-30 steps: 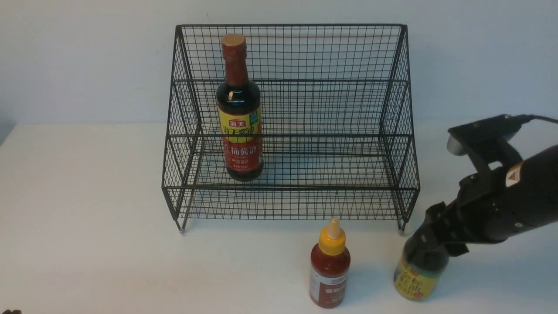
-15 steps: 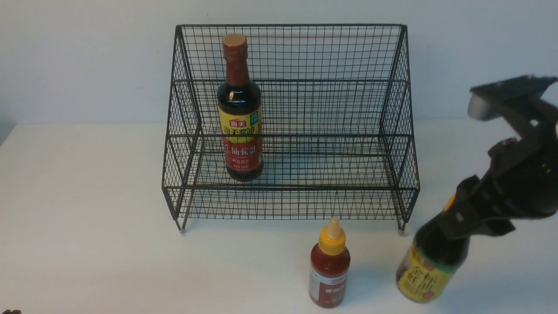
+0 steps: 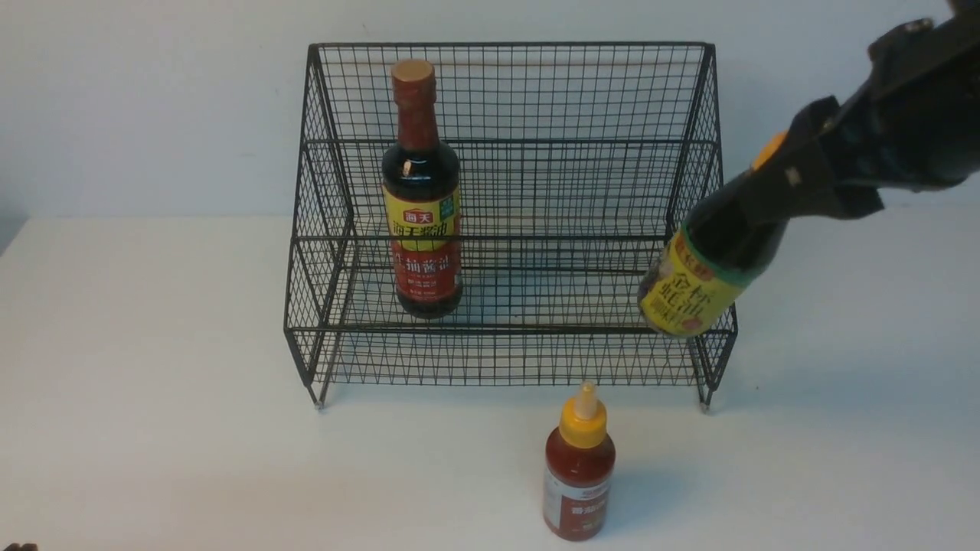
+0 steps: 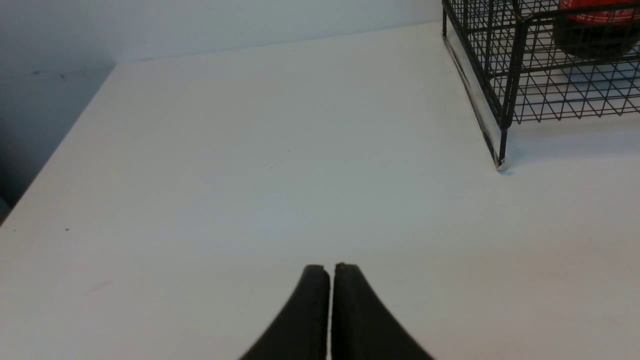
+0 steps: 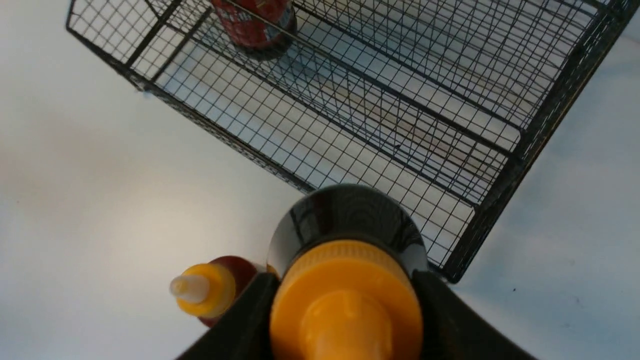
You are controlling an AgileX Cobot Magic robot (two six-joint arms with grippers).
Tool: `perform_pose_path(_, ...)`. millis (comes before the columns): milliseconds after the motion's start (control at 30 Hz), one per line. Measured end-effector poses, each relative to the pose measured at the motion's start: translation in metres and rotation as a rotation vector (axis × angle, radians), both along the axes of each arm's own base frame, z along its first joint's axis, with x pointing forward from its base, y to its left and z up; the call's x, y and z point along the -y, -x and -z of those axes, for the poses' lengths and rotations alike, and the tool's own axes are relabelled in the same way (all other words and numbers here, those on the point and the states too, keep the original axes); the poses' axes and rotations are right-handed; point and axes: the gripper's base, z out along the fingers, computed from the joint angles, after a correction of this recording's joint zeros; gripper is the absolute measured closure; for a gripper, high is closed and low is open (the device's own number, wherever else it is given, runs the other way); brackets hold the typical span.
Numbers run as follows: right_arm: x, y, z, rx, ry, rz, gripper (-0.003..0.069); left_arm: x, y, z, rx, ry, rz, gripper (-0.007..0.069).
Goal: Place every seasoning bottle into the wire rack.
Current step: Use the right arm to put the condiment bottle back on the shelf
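Black wire rack (image 3: pixel 505 330), far edge: one tall bottle (image 3: pixel 421 214) inside | bottles: three | red bottle (image 3: pixel 579 474) at near edge | right gripper (image 3: pixel 804 176) pinches squat bottle (image 3: pixel 697 283) aloft | left gripper (image 4: pixel 330 280) pressed together

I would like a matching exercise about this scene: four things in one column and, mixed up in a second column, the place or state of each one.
1. tall soy-sauce bottle
2. small red bottle
3. squat dark bottle
4. left tool

A. tilted in the air, gripped by the right tool
B. shut, holding nothing
C. upright inside the wire rack
D. upright on the table, in front of the wire rack

Pairs: 1-C, 2-D, 3-A, 4-B.
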Motion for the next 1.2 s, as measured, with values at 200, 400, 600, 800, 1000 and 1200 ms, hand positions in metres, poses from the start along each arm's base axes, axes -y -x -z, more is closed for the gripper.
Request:
perform_pose_path(200,-0.009,-0.029,0.026,-0.011,0.029,0.002,0.0355,0.0,0.0,0.0,0.0,0.0,0.0,0.0629)
perform_pose_path(400,-0.015,-0.052,0.045,-0.007,0.044,0.01,0.0355,0.0,0.0,0.0,0.0,0.0,0.0,0.0629)
perform_pose_path(600,-0.015,-0.066,0.074,-0.064,0.136,0.002,0.0355,0.0,0.0,0.0,0.0,0.0,0.0,0.0629)
perform_pose_path(800,-0.016,-0.071,0.082,-0.081,0.149,0.002,0.0355,0.0,0.0,0.0,0.0,0.0,0.0,0.0629)
perform_pose_path(1000,-0.019,-0.077,0.093,-0.107,0.152,0.008,0.0355,0.0,0.0,0.0,0.0,0.0,0.0,0.0629)
perform_pose_path(1200,-0.02,-0.079,0.094,-0.098,0.141,0.018,0.0355,0.0,0.0,0.0,0.0,0.0,0.0,0.0629)
